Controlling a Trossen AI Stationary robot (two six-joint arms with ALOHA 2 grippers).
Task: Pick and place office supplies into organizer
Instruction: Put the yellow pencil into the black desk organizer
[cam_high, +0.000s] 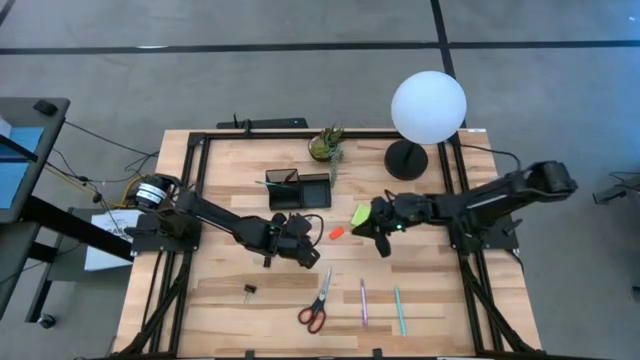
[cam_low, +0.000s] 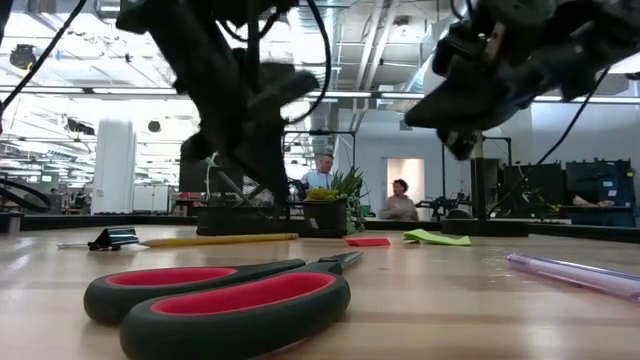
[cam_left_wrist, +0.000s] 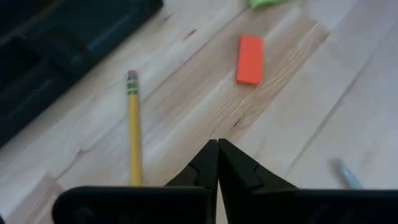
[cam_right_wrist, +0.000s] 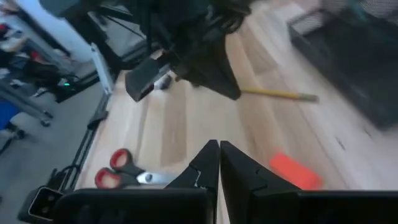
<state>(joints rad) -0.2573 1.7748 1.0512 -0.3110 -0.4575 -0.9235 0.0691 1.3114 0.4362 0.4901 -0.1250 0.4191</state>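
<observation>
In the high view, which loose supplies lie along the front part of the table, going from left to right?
black clip → red-handled scissors → purple pen → teal pen

High view: overhead, straight down, far; whole bench (cam_high: 230, 290), both arms, floor around.
Low view: bench-top height, level across into room; scissors (cam_low: 215, 293) very close.
Left wrist view: close, angled down at bench past own pincer (cam_left_wrist: 218, 163); pencil (cam_left_wrist: 134, 127), eraser (cam_left_wrist: 250, 59) near.
Right wrist view: close, facing left arm across bench.
Shared: eraser in all four views; pencil in low, both wrist views; scissors in high, low, right wrist views.
</observation>
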